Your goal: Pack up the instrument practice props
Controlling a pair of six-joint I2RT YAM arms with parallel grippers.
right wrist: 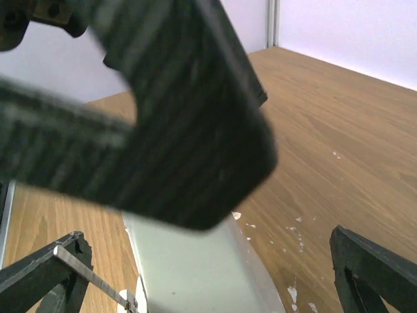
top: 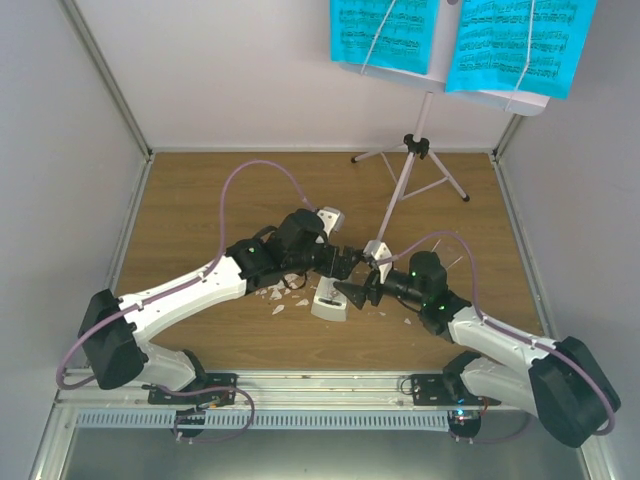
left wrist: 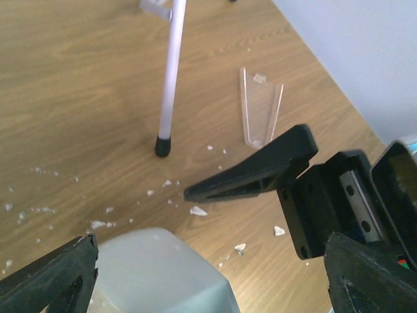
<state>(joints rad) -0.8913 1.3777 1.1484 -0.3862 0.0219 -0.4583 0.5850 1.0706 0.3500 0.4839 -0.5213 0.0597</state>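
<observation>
The metronome (top: 328, 303) sits near the middle of the table (top: 200, 200), between my grippers: my left gripper (top: 345, 264) is just behind it and my right gripper (top: 360, 291) just to its right. Crumbs (top: 276, 298) lie to its left. The music stand (top: 412, 165) stands behind, just right of the middle, with the sheet-music pages (top: 385, 35) on its desk. The clear cover (left wrist: 260, 111) lies right of the stand's nearest leg.

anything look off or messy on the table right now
Yes. Small white crumbs are scattered over the table around the metronome, as if something had chipped or crumbled. A clear cover also lies flat on the wood by itself, apart from the metronome rather than on it.
</observation>
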